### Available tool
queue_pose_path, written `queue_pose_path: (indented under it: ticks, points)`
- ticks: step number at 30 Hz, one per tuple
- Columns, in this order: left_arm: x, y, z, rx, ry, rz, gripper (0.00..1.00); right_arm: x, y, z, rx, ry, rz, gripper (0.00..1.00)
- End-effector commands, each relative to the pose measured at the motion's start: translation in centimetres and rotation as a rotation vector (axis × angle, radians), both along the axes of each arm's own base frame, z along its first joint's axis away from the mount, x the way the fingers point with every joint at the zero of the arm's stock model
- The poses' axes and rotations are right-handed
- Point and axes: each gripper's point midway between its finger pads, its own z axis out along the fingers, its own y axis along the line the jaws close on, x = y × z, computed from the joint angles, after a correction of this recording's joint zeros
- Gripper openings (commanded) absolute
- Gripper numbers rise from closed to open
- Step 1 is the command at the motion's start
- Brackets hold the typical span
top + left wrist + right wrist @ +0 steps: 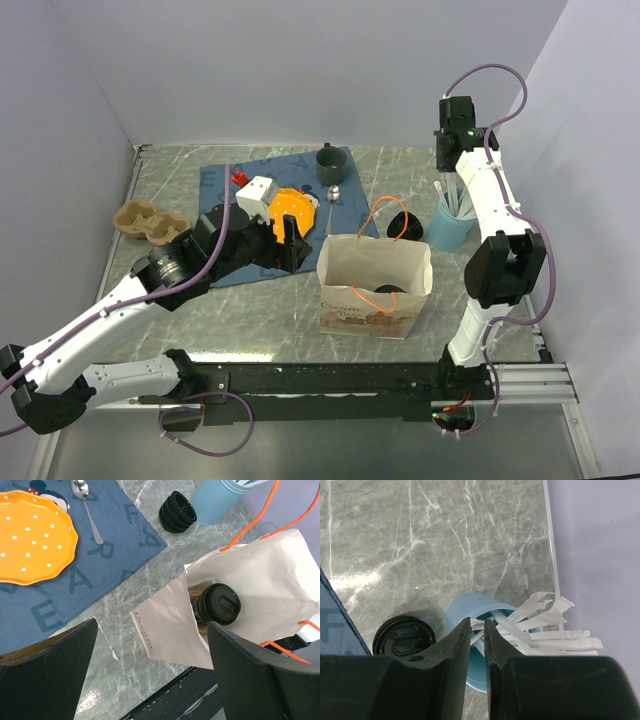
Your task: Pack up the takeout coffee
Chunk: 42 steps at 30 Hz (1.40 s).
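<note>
The left gripper (pixel 152 625) hangs with its jaws spread wide and nothing between them. The coffee cup (pixel 220 604), capped with a black lid, sits inside the paper bag (pixel 270 575). It lies below and ahead of this gripper, close to the inner side of its right finger. The bag's folded near wall lies across the gap between the fingers and partly covers the cup's side. An orange handle of the bag loops past the right finger. Ahead and to the left of this gripper lie a blue mat (pixel 100 565), an orange plate (pixel 32 537) and a spoon (pixel 87 510). Farther ahead a stack of black lids (pixel 177 511) rests on the desk (pixel 420 540), just beside a blue cup (pixel 217 497).

The right gripper (pixel 477 625) hovers directly over that blue cup, with only a thin slit between its fingers. A white strip shows at the slit, but I cannot tell whether it is pinched. Paper-wrapped straws (pixel 555 640) fan out of the cup to this gripper's right, and the lids lie to its left. The bag is well apart from this gripper, back toward the arm's base.

In the top view a cardboard cup carrier (pixel 150 222) lies to the left of the left arm. A dark mug (pixel 331 163) stands at the mat's far edge.
</note>
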Motion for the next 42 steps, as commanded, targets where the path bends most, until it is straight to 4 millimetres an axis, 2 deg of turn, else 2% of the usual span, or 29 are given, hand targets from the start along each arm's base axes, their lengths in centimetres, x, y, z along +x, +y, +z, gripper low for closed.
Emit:
queue_pose_path:
  ticks: [1,5,7,11,14,17,19,20,22,23,24,25,27,28,30,31,33,34,35,36,37,39,40,42]
  points:
    - [-0.2,-0.1,2.5,-0.067,-0.037,-0.008,0.97,0.0,-0.6,3.0,0.005,-0.084,-0.026,0.19]
    - [-0.3,0.2,2.6,-0.067,-0.040,-0.003,0.97,-0.2,-0.6,3.0,0.005,-0.082,-0.029,0.08]
    - [-0.3,0.2,2.6,-0.068,-0.041,-0.003,0.97,-0.4,-0.6,3.1,0.001,-0.082,-0.032,0.00]
    - [-0.5,0.5,2.7,-0.067,-0.041,-0.005,0.97,-0.8,-0.9,4.1,-0.012,-0.076,-0.042,0.00]
    - [-0.7,0.7,2.8,-0.071,-0.048,-0.007,0.97,-1.8,-1.2,6.1,-0.041,-0.093,-0.059,0.00]
    - [-1.0,0.9,3.2,-0.078,-0.060,-0.014,0.97,-3.1,-1.3,9.8,-0.084,-0.150,-0.073,0.00]
    - [-0.8,1.3,3.1,-0.066,-0.063,0.003,0.97,-4.1,-0.9,11.4,-0.105,-0.173,-0.075,0.00]
    - [-0.8,1.6,3.3,-0.070,-0.069,0.012,0.97,-5.2,-1.1,13.0,-0.125,-0.191,-0.086,0.00]
    - [-0.7,2.1,3.9,-0.071,-0.082,0.035,0.97,-6.5,-0.9,14.6,-0.125,-0.215,-0.090,0.00]
    - [-0.7,2.3,4.1,-0.076,-0.087,0.041,0.96,-7.6,-1.0,16.4,-0.115,-0.262,-0.102,0.00]
    - [-0.7,2.4,4.5,-0.083,-0.091,0.047,0.97,-8.6,-1.1,17.0,-0.119,-0.265,-0.110,0.00]
    - [-0.7,2.6,5.0,-0.091,-0.100,0.056,0.97,-9.8,-0.9,18.6,-0.111,-0.307,-0.106,0.00]
    - [-1.0,2.8,5.7,-0.106,-0.115,0.049,0.97,-11.4,-0.5,20.4,-0.098,-0.363,-0.094,0.00]
    - [-1.1,2.8,6.2,-0.118,-0.122,0.044,0.97,-12.9,0.1,22.0,-0.079,-0.417,-0.072,0.00]
    - [-1.5,3.0,6.7,-0.130,-0.132,0.025,0.97,-14.3,1.3,23.7,-0.035,-0.476,-0.016,0.00]
    - [-1.8,3.1,6.9,-0.136,-0.134,0.019,0.97,-15.9,2.3,26.1,0.022,-0.583,0.009,0.00]
    - [-2.1,3.5,7.4,-0.148,-0.151,0.016,0.97,-17.2,3.9,27.5,0.074,-0.652,0.075,0.00]
    - [-2.2,3.7,7.5,-0.153,-0.157,0.018,0.97,-19.0,4.6,29.8,0.131,-0.746,0.124,0.00]
    - [-2.4,4.1,7.7,-0.153,-0.165,0.022,0.97,-19.8,5.9,30.5,0.171,-0.779,0.185,0.00]
    - [-2.5,4.3,8.0,-0.158,-0.169,0.023,0.97,-20.6,6.3,31.2,0.204,-0.814,0.207,0.00]
    - [-2.6,4.5,8.3,-0.160,-0.175,0.025,0.97,-22.3,6.7,32.4,0.259,-0.862,0.253,0.00]
    - [-2.7,5.0,8.4,-0.151,-0.183,0.033,0.97,-24.0,7.3,33.7,0.344,-0.917,0.292,0.00]
    - [-2.7,5.2,8.4,-0.149,-0.185,0.042,0.97,-25.6,7.0,34.6,0.380,-0.956,0.309,0.00]
    - [-2.7,5.8,8.5,-0.142,-0.178,0.066,0.97,-27.0,8.1,35.0,0.444,-0.974,0.385,0.00]
